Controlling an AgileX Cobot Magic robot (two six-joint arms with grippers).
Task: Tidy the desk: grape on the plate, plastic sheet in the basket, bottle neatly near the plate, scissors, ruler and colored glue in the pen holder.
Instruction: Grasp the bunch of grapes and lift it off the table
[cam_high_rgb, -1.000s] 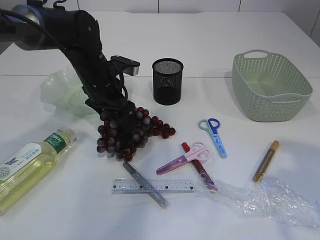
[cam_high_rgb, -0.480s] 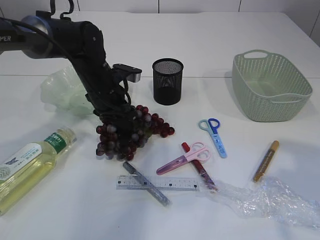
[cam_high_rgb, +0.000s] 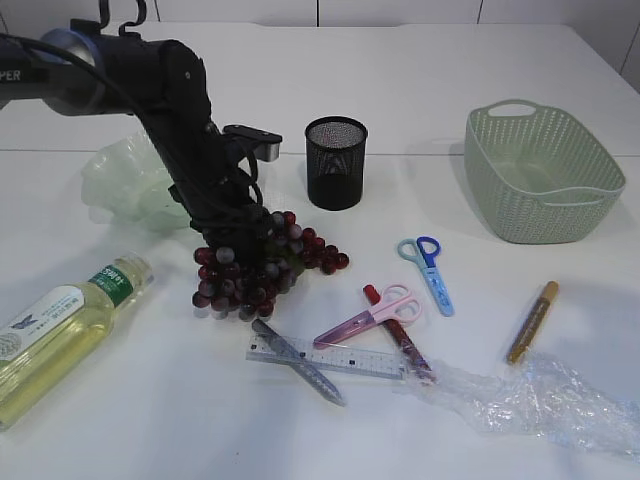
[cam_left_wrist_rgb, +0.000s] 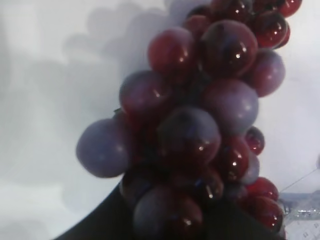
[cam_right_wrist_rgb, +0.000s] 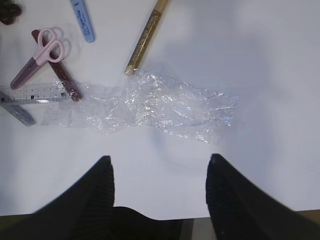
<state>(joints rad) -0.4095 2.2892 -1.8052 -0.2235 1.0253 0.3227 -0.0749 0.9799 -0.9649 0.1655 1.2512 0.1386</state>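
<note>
My left gripper (cam_high_rgb: 230, 228) is shut on the top of a dark red grape bunch (cam_high_rgb: 255, 268), which hangs just above or on the table and fills the left wrist view (cam_left_wrist_rgb: 200, 115). A pale green plate (cam_high_rgb: 120, 185) lies behind the arm. The oil bottle (cam_high_rgb: 60, 325) lies at front left. The black mesh pen holder (cam_high_rgb: 335, 162) stands mid-table. Blue scissors (cam_high_rgb: 428, 268), pink scissors (cam_high_rgb: 370, 315), a ruler (cam_high_rgb: 360, 362), silver glue (cam_high_rgb: 298, 362), red glue (cam_high_rgb: 405, 345) and gold glue (cam_high_rgb: 532, 320) lie in front. The plastic sheet (cam_right_wrist_rgb: 150, 107) lies before my open right gripper (cam_right_wrist_rgb: 159, 172).
A green woven basket (cam_high_rgb: 545, 175) stands at the right rear. The silver glue lies across the ruler, and the red glue's end is under the plastic sheet's edge (cam_high_rgb: 440, 378). The table's front edge shows in the right wrist view.
The left arm has shifted slightly down at the grape bunch. The ruler and silver glue have slid to the right and a little farther away, toward the pink scissors.
</note>
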